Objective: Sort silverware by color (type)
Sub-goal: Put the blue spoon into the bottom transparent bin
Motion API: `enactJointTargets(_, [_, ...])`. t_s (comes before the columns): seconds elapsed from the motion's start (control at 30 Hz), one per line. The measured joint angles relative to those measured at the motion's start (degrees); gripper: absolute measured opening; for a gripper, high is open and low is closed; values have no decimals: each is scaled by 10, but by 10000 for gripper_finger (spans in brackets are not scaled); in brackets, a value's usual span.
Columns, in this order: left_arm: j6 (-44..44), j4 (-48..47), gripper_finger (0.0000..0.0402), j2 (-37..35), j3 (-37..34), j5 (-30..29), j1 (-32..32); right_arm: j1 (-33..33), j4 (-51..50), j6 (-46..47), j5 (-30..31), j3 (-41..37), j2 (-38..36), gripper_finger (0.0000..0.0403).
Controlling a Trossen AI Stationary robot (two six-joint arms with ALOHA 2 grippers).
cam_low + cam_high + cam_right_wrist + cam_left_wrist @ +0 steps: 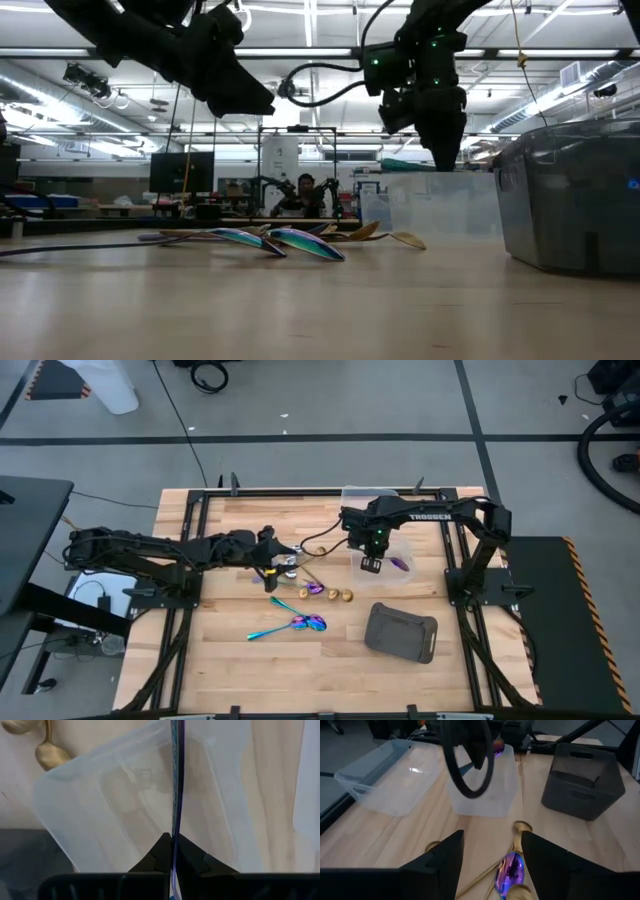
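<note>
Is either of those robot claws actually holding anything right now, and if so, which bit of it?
Yes. The right gripper pinches an iridescent utensil by its thin handle, above a clear tub. The left gripper is open and holds nothing.

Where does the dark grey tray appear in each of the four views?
High view: dark grey tray, lower right of centre on the table.
Low view: right edge.
Left wrist view: upper right.
Right wrist view: lower left.
Shared landmark: the clear tub near it.
</note>
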Motion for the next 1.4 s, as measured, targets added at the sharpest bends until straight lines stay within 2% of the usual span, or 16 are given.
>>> enactJointTargets(0.7, [-17,-32,208,0,0,0,4,-19,-23,29,13,0,42,22])
enactJointTargets(0.93, [-26,-90,208,0,0,0,4,-19,-14,13,34,0,75,25])
enactJointTargets(1.07, [-26,-115,208,0,0,0,4,-21,0,4,31,0,86,44])
enactJointTargets(1.27, [-28,-115,208,-1,0,0,4,-21,4,4,28,0,93,93])
enactJointTargets(1.4, [-28,-153,208,-1,1,0,4,-21,-38,5,26,14,83,116])
